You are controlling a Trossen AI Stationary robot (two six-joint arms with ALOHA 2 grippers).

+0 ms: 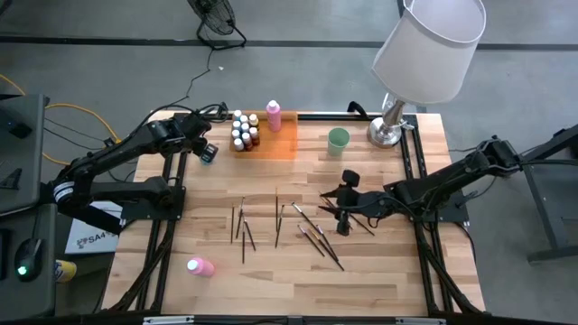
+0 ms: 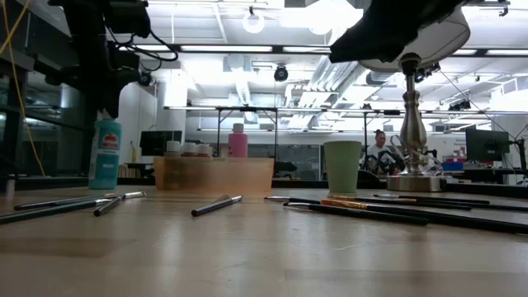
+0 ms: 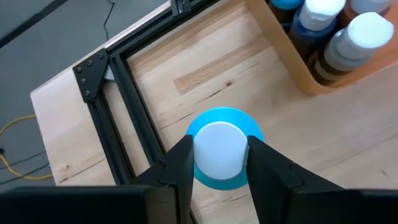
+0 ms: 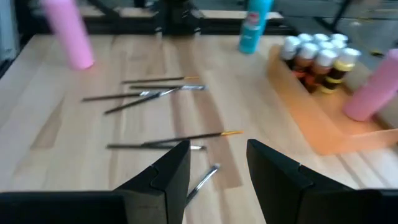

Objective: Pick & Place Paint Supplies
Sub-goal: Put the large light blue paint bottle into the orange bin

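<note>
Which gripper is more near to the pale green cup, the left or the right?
The right gripper. It hovers open over the brushes, just in front of the pale green cup. The left gripper grips a blue bottle just left of the orange tray.

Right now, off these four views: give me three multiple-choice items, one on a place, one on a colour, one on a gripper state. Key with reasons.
1. Where does the pale green cup stand?
A. Inside the orange tray
B. On the table between the orange tray and the lamp base
C. At the near edge by the lying pink bottle

2. What colour is the bottle in the left gripper?
A. Brown
B. Pink
C. Blue with a white cap

3. How is the right gripper?
A. Open, holding nothing, above the brushes
B. Shut on a brush
C. Shut on a pink bottle

Key: 1 B, the high view shows it apart from both. 2 C, the blue bottle sits between the fingers. 3 A, the gap is empty over a paintbrush.
</note>
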